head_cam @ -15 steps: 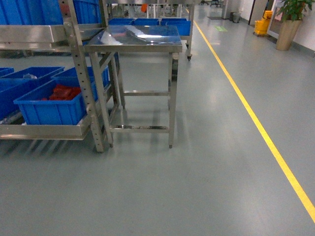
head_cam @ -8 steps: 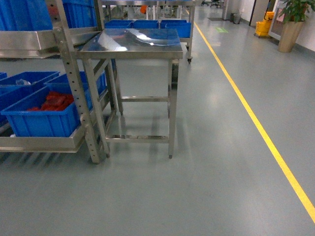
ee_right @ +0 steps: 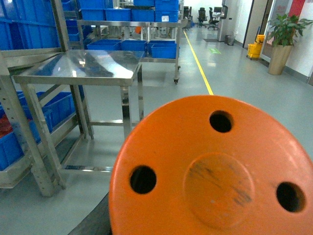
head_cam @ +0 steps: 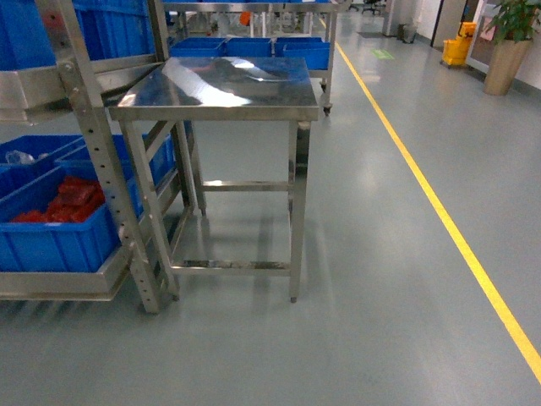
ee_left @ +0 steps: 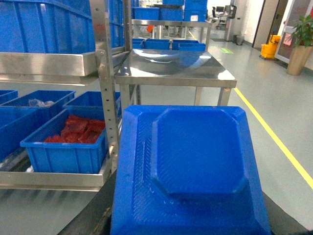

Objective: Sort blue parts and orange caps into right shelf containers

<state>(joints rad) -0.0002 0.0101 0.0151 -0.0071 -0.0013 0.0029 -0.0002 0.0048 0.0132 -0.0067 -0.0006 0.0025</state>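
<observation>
Steel tabletop [head_cam: 228, 80] beside crates [head_cam: 51, 233]; blue part [ee_left: 190, 171], orange cap [ee_right: 215, 171] carried, grippers partly open, holding them; jolts risk drops.

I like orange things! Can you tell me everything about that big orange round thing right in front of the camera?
The orange cap is a round, smooth disc that looks like plastic. It fills the lower part of the right wrist view, very close to the lens. Three round holes go through it, spaced around a flat raised circle in the middle that shows dark scuff marks. It faces the camera, tilted slightly. The gripper that holds it is mostly hidden behind it.
</observation>
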